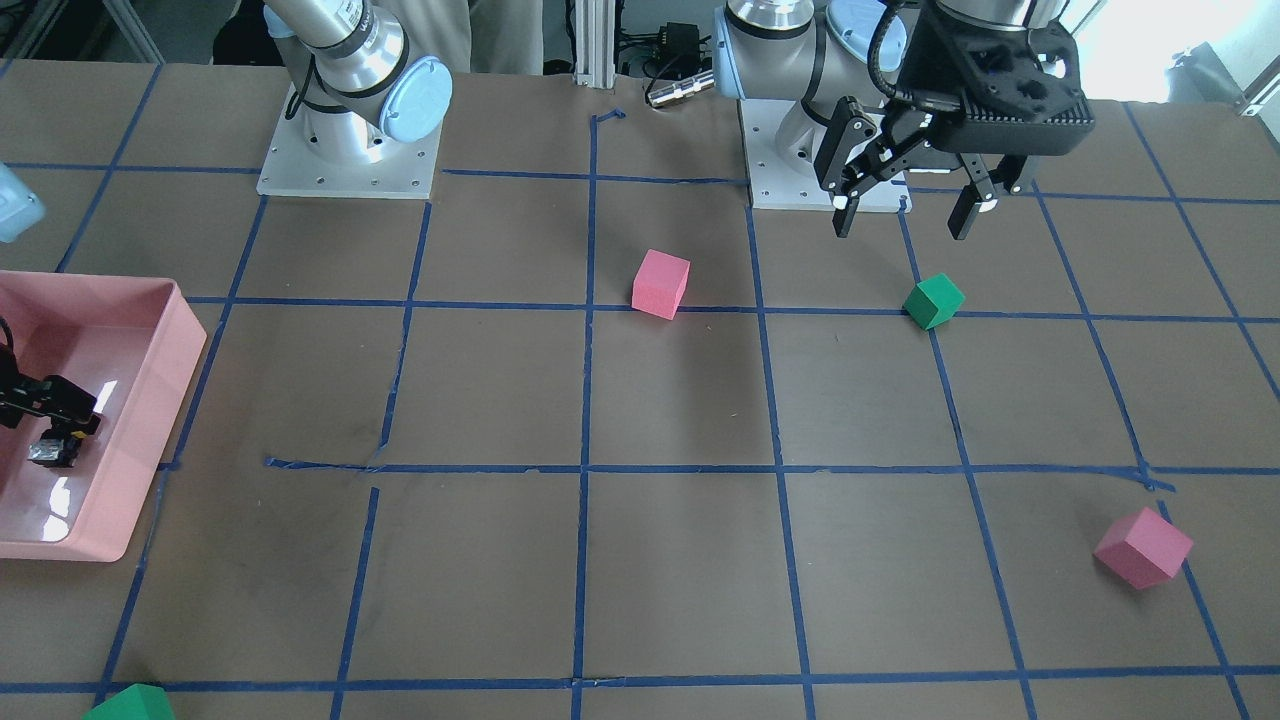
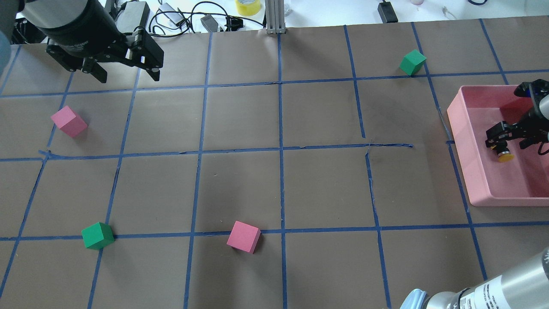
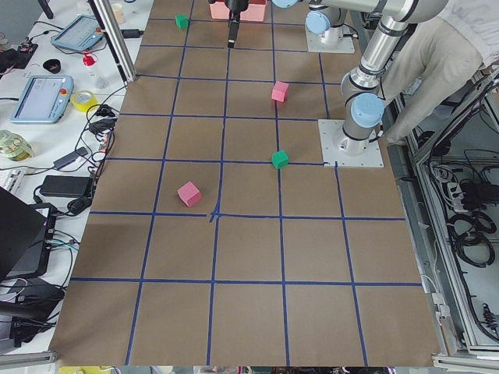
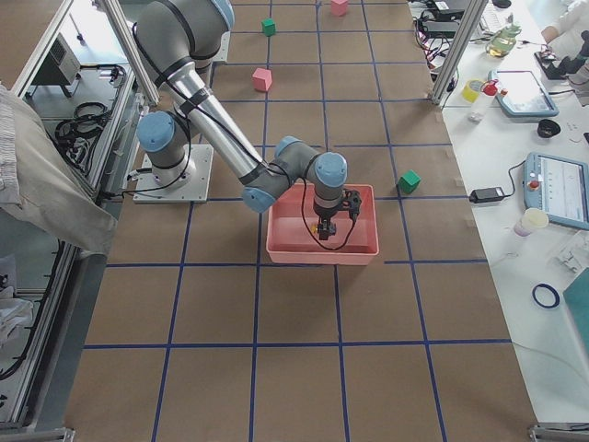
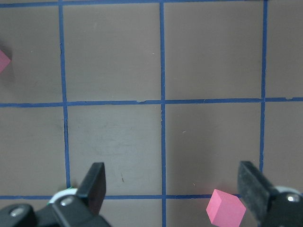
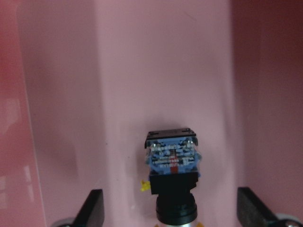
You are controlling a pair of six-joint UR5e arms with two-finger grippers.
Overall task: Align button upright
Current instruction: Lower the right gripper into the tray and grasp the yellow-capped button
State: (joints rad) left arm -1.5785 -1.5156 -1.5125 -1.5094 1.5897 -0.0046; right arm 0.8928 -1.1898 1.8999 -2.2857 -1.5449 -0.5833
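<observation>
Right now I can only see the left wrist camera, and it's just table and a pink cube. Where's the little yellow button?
Observer: The button is in the pink tray, under the right gripper.
Operator: Is it standing up?
Observer: No. In the overhead view it looks tipped over, yellow cap toward the robot.
Operator: Did the gripper grab it?
Observer: Not yet. The right wrist view shows its fingers wide apart, one on each side.

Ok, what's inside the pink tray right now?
In the pink tray, the button apparently lies on its side on the floor, with the right gripper open on either side of it, not touching. The floor under the gripper and wrist is hidden.
</observation>
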